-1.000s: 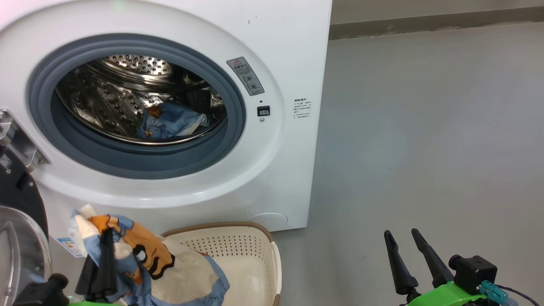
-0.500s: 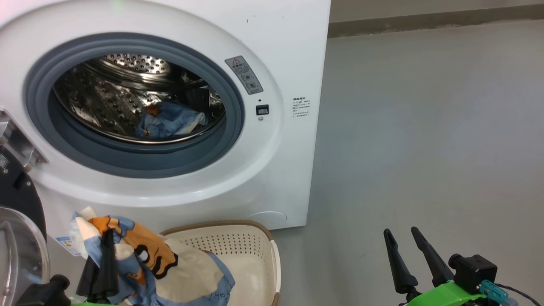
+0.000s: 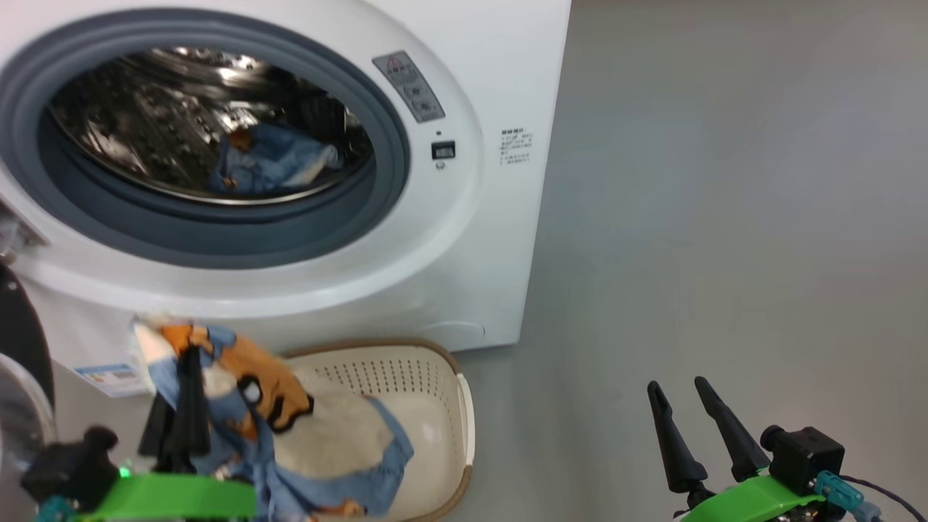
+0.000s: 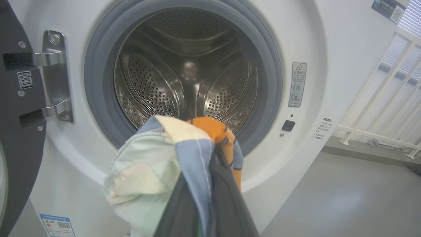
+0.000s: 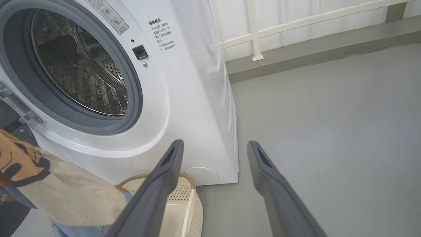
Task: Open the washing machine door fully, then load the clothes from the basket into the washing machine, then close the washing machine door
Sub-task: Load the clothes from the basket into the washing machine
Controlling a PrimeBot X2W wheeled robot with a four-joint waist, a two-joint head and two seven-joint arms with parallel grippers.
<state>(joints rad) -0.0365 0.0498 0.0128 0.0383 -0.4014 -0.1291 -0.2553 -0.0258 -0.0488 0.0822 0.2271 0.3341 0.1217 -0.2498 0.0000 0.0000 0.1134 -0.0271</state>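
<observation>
Between the closed fingers of the left gripper (image 3: 187,370): one piece of the clothes (image 3: 326,435), blue with an orange-brown print and cream patches, pinched near its upper end. A bunched top stands just above the fingertips. The rest drapes down and to the robot's right of the jaws. Its long axis slants from the fingertips toward the basket (image 3: 442,377), and the lower folds hang over the basket's left part. Contact with the basket floor: cannot tell.

Left wrist view: the fingers point at the mouth of the drum (image 4: 187,75) in the washing machine (image 3: 471,239). The opening lies ahead of the tips, ringed by the grey gasket (image 4: 98,82). A second garment (image 3: 272,156) lies on the drum bottom, long axis roughly side to side.

The washing machine door (image 4: 19,131) stands to the left of the left jaws, swung open on its metal hinge (image 4: 56,75).

Right gripper (image 3: 678,385): jaws fully open and nothing between them. The tips point up and slightly left in the head view, above the grey floor (image 3: 725,217). The basket is well to the left of these jaws.
</observation>
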